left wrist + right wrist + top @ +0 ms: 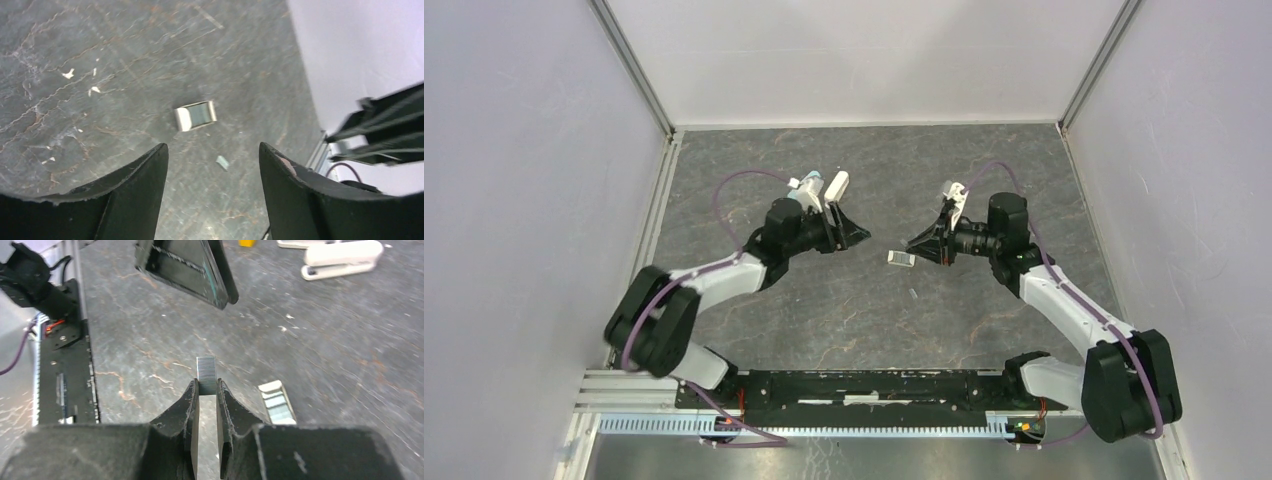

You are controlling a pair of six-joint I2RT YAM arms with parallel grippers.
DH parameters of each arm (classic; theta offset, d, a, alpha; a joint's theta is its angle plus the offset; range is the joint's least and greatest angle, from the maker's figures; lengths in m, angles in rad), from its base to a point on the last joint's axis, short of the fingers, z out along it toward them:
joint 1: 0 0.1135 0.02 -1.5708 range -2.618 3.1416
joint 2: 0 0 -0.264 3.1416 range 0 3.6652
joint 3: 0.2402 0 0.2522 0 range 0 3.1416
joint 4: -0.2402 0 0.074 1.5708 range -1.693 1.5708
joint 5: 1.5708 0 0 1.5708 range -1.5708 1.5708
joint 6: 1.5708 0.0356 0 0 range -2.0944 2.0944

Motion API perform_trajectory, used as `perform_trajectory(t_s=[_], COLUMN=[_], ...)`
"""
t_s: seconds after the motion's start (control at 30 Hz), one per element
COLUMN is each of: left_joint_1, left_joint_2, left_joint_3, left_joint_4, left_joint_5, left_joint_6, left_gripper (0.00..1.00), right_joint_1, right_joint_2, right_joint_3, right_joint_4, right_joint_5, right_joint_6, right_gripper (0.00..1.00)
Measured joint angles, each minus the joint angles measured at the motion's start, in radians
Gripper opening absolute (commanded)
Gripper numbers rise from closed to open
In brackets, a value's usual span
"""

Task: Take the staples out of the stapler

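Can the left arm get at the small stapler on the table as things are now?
Probably yes. The left gripper is open and empty, and the stapler lies bare on the table beside it. The right gripper, shut on the staples, is close and could crowd it.

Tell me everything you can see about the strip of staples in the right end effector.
The staple strip is a short, flat piece of shiny grey metal with fine lines running across its width. Its near end is pinched in the shut right end effector; its far end sticks straight out, free, held off the table. Nothing else touches it.
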Motion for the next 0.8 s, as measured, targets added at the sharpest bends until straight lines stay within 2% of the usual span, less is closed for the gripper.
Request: perform_trajectory(t_s=[0.2, 0.4, 0.53, 0.8], left_joint_1=[-0.002, -0.015, -0.032, -0.059], left_joint_2=[0.304, 0.523, 0.638, 0.733], left_joint_3=[0.201, 0.426, 0.533, 0.581], left_joint_4=[-0.095, -0.144, -0.158, -0.199], left_joint_5=[0.024, 0.066, 0.105, 0.157], left_joint_6=[0.034, 0.040, 0.040, 0.039], left_gripper=[0.48, 0.31, 0.29, 0.27], right_joint_1=[-0.084, -0.102, -0.111, -0.116], right_joint_2=[-0.010, -0.010, -0.010, -0.010], right_joint_3=[0.013, 0.015, 0.016, 0.017], right_joint_4=[-0.069, -0.085, -0.097, -0.101], right_joint_5=[0.029, 0.029, 0.029, 0.028], right_joint_6=[-0.056, -0.074, -0.080, -0.088], right_gripper=[0.13, 0.13, 0.13, 0.13])
